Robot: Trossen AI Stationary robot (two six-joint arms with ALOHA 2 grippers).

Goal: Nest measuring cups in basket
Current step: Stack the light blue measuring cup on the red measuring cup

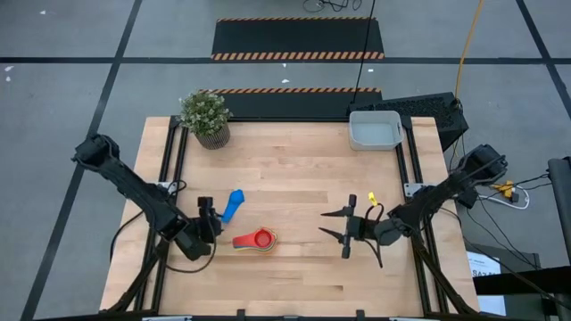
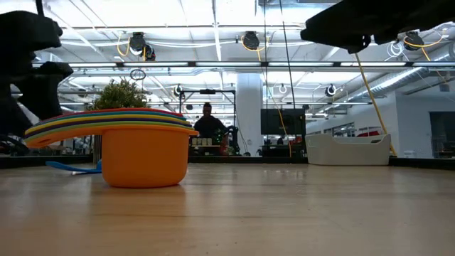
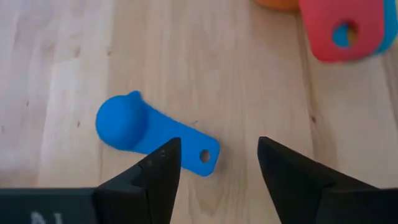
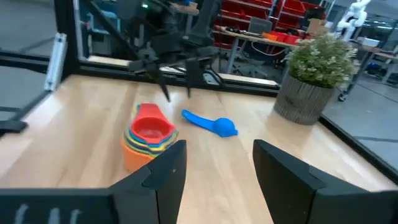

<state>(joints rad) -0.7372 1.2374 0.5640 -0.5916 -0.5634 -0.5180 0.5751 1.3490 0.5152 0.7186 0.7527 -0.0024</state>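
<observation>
Blue cup (image 3: 134, 127) lies on the table beside the stack (image 1: 257, 239), basket (image 1: 375, 130) far off. Left gripper (image 3: 214, 163) hovers open: center over the handle before closing. Right gripper (image 4: 214, 165) waits open.

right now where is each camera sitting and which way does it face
High view: above the table, looking straight down; both arms, left gripper, right gripper, basket.
Low view: table height, looking level at the stack of nested cups; dark arm parts above.
Left wrist view: looking down past its open fingers at the blue cup.
Right wrist view: looking across past its open fingers at the plant.
Shared: all four show the stack.
</observation>
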